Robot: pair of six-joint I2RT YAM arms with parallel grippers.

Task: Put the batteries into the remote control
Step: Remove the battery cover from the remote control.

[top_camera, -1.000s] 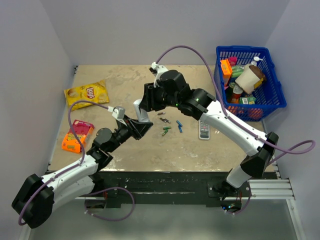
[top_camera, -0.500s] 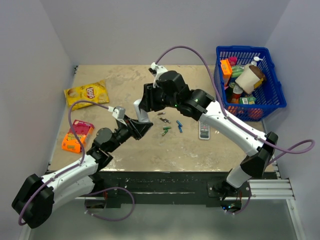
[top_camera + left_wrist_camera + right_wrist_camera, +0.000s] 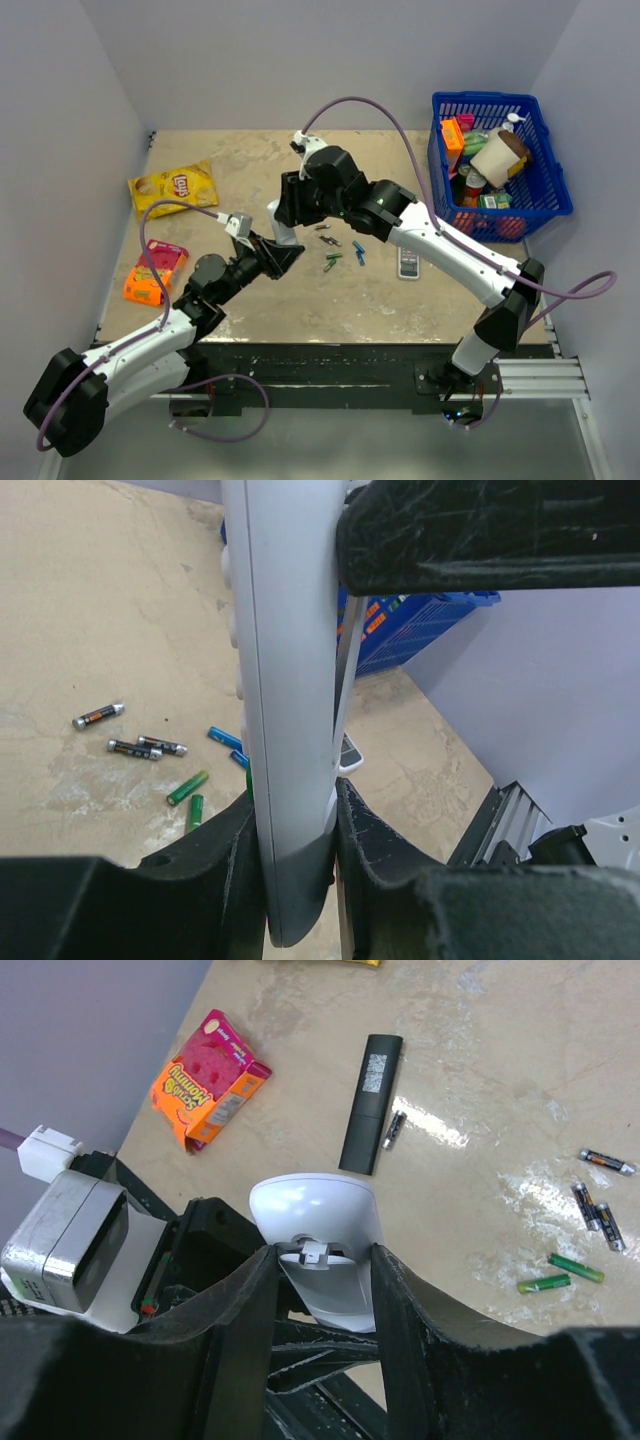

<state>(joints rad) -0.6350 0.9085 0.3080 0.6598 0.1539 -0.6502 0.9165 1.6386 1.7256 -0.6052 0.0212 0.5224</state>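
Remote control [image 3: 285, 680] in left tool [image 3: 295, 825], right tool [image 3: 322, 1260]

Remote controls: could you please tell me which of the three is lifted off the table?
The slim white remote control, held by the left end effector and right end effector; the black remote and grey-white buttoned remote lie on the table.

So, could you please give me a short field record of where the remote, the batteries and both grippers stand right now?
remote control: held off the table, between both grippers
left gripper: shut on one end of the remote control
right gripper: shut on the opposite end
batteries: two green cells loose on the table, not loaded
nearby: black remote, dark cells
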